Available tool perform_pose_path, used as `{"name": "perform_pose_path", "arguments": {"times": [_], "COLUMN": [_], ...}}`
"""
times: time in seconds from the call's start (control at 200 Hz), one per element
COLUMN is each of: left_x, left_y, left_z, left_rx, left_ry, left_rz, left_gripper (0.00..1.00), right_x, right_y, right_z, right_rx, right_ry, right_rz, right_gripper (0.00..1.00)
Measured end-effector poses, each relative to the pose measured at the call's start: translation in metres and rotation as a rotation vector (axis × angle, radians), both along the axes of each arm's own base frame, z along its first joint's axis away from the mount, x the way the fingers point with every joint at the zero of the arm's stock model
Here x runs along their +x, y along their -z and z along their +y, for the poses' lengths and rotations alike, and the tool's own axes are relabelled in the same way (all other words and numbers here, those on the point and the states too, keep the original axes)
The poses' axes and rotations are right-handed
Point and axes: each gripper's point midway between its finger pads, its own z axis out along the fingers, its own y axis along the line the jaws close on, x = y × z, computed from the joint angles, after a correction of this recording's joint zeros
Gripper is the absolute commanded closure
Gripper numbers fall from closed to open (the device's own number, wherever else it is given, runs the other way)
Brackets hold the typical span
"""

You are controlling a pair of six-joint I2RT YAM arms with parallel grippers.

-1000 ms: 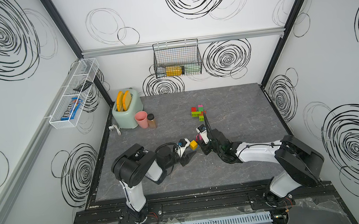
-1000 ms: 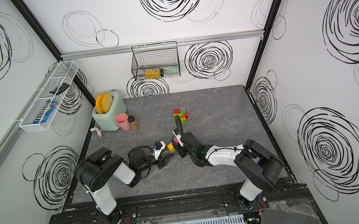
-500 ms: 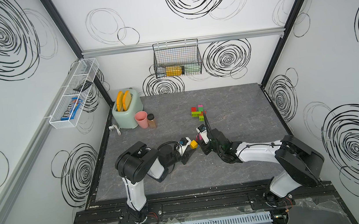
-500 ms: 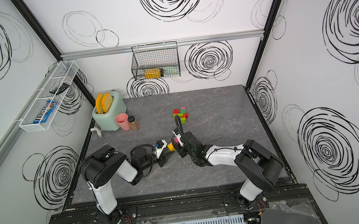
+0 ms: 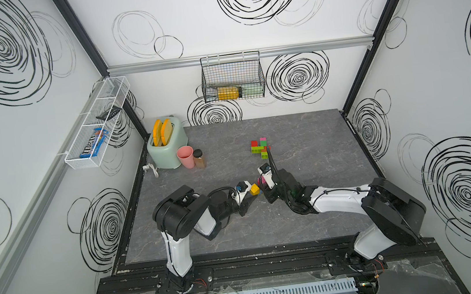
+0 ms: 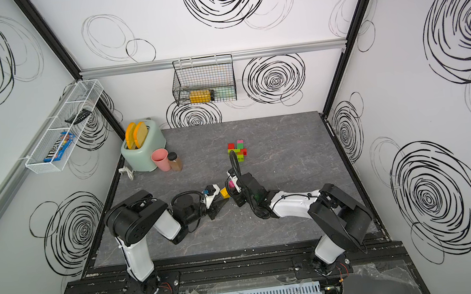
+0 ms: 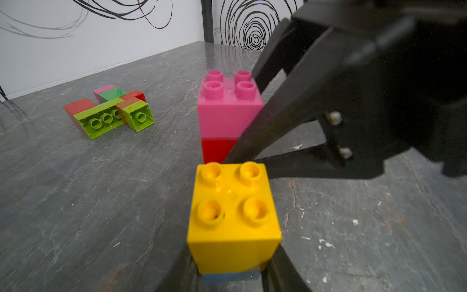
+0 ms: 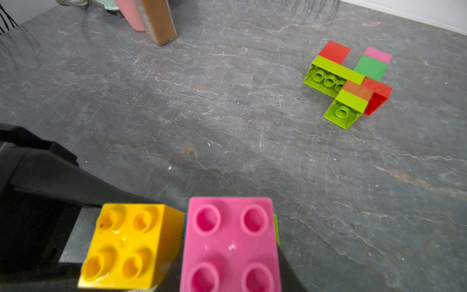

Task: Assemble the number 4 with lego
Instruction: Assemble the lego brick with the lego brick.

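The grey stone-patterned table [image 5: 311, 211] fills the middle of both top views and serves as the work surface. The two arms are extended from the lower edge of the frame and brought tip to tip at the centre. This placement is judged to let one piece be pressed against the other while both are supported.

A toaster [image 5: 167, 149], a pink cup [image 5: 185, 157] and a brown jar [image 5: 199, 158] are stood at the upper left of the table, well apart from the work. They are judged to play no part in it.

A flat group of joined bricks [image 5: 260, 148] is laid on its side above centre, well apart from both grippers. Red, lime, green, pink and orange pieces are seen in it. The hollow undersides of the lime pieces are turned toward the wrist cameras. The group is judged to be a finished portion of the figure, parked clear of the grippers.

The left gripper [image 5: 251, 193] is closed on a yellow brick [image 7: 233, 215], with its jaws pressed against two sides. The brick is held studs up, and a blue piece is seen beneath it. The right gripper [image 5: 264, 187] is clamped on a pink-and-red stack [image 7: 227, 113], also studs up, pink above red. In the right wrist view the yellow and pink tops are shown side by side. Whether they touch cannot be told. The upright, level hold is judged to allow alignment before joining. The figure is not yet complete.
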Motion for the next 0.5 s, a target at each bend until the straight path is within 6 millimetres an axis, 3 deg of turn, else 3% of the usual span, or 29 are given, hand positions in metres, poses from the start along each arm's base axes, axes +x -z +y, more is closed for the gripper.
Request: {"name": "perform_pose_path", "arguments": {"times": [0.295, 0.5], "left_x": [-0.006, -0.005], "left_y": [0.0, 0.0], "left_z": [-0.001, 0.003], "left_rx": [-0.007, -0.016], "left_ry": [0.019, 0.008], "left_rz": [0.009, 0.021], "left_gripper": [1.0, 1.0], "right_x": [-0.011, -0.028], "right_y": [-0.003, -0.011], "right_z": [-0.007, -0.019], "right_rx": [-0.011, -0.026], "right_ry": [-0.015, -0.04], "right_rz": [0.027, 0.053], "right_gripper": [0.48, 0.31]}}
